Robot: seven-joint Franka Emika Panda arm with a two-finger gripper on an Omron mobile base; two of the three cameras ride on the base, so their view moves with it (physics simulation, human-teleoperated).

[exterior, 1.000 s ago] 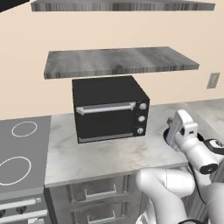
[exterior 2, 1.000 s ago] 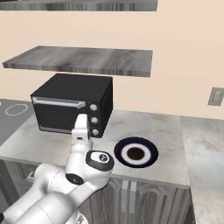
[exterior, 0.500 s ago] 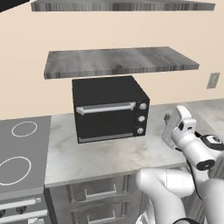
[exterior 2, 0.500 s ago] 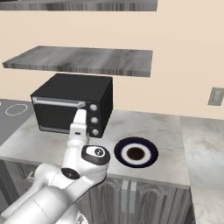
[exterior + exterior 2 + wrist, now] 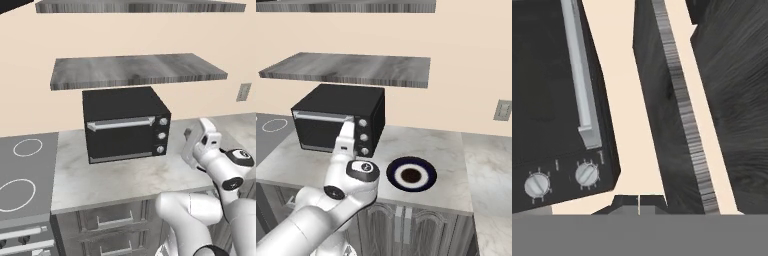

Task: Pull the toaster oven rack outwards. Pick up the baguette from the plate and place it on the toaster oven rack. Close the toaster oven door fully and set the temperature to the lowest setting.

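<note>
1. Tabletop (image 5: 125, 182): pale marble, below the pincer; a stove top sits far off to the pincer's left.
2. Toaster oven door (image 5: 121, 137): shut, silver bar handle along its top edge, ahead and left of the pincer. Rack is behind it, can't see it. Baguette not visible either, so I judge it's already inside.
3. Plate (image 5: 411, 176): blue rim, dark centre, nothing on it, on the tabletop down and right of the pincer.
4. Pincer (image 5: 639, 201): clenched, tips together, holding nothing; hangs off the oven's right front corner, near the knob column, not touching.
5. Temperature (image 5: 163, 121): top knob of three, just ahead-left of the pincer. Judged next target.
6. Risk: knobs are small and close-stacked, so a slightly low approach could catch the middle knob. Clenched tips could also slip off the rim without turning it.
7. Views: the right base view shows the plate, which the left base view lacks. The hand view, rolled sideways, shows the pointer slots on two knobs, unreadable from the base views.
</note>
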